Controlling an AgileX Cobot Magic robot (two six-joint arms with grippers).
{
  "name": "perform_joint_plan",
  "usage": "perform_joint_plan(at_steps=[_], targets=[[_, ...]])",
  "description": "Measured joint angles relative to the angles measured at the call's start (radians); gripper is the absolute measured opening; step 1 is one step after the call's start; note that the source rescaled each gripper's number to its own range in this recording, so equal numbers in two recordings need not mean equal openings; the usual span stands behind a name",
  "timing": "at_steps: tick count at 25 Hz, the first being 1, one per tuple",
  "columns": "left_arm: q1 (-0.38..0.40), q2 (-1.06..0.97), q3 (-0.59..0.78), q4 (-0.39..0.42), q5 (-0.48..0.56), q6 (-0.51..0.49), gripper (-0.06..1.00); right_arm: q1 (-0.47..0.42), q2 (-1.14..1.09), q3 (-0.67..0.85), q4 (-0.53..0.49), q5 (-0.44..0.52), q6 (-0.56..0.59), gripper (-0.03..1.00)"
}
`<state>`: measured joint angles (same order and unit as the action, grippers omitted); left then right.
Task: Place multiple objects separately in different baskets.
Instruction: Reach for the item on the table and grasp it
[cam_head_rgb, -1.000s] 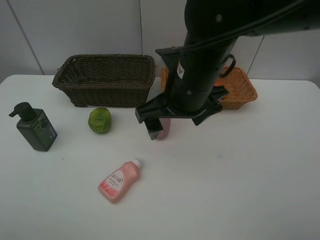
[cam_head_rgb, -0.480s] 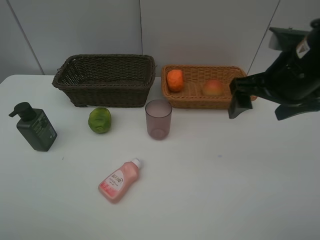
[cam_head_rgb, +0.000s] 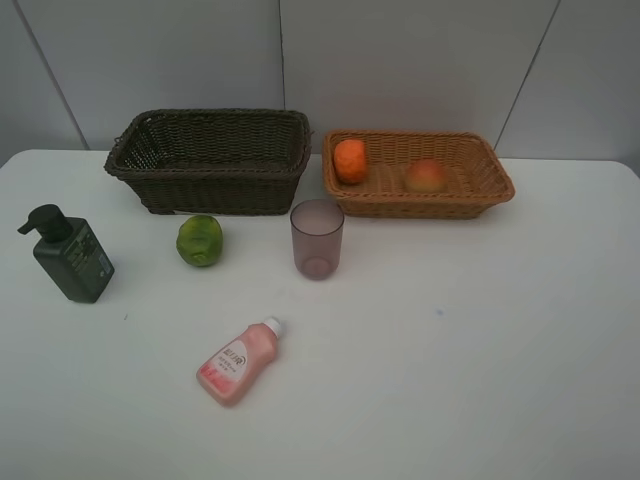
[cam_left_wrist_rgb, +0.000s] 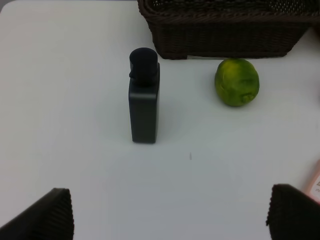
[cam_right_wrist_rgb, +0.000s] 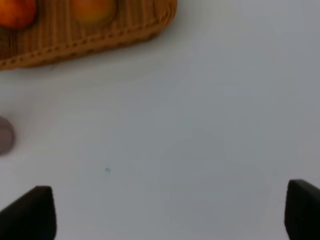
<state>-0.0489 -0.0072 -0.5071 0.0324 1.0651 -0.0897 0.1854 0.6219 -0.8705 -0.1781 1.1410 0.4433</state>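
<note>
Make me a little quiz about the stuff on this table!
1. True or false: the orange tangerine lies inside the light basket.
2. Which thing lies on its side? A) pump bottle B) pink bottle C) cup
3. How many items are on the table, outside the light basket and the dark basket?
Key: 1 true; 2 B; 3 four.

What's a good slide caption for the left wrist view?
Open left gripper over the white table, looking at an upright pump bottle, green citrus and dark brown basket.
</note>
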Motion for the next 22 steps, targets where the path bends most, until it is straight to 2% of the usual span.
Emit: perform_joint_plan(at_steps=[4,11,17,22], targets=[[0.0,0.0,0.0,0.0,0.0,0.0,1.0,0.0,-0.168,0.01,0.002,0.049,-0.08,0.97],[0.0,0.0,0.0,0.0,0.0,0.0,1.0,0.0,-0.373,0.013,0.104,0.072,-0.326,0.97],[0.0,0.0,0.0,0.0,0.0,0.0,1.0,0.0,-0.46,0.015,0.232,0.085,-0.362,0.97],[0.0,0.0,0.0,0.0,0.0,0.0,1.0,0.0,-0.555,0.106,0.232,0.026,-0.397,0.97]])
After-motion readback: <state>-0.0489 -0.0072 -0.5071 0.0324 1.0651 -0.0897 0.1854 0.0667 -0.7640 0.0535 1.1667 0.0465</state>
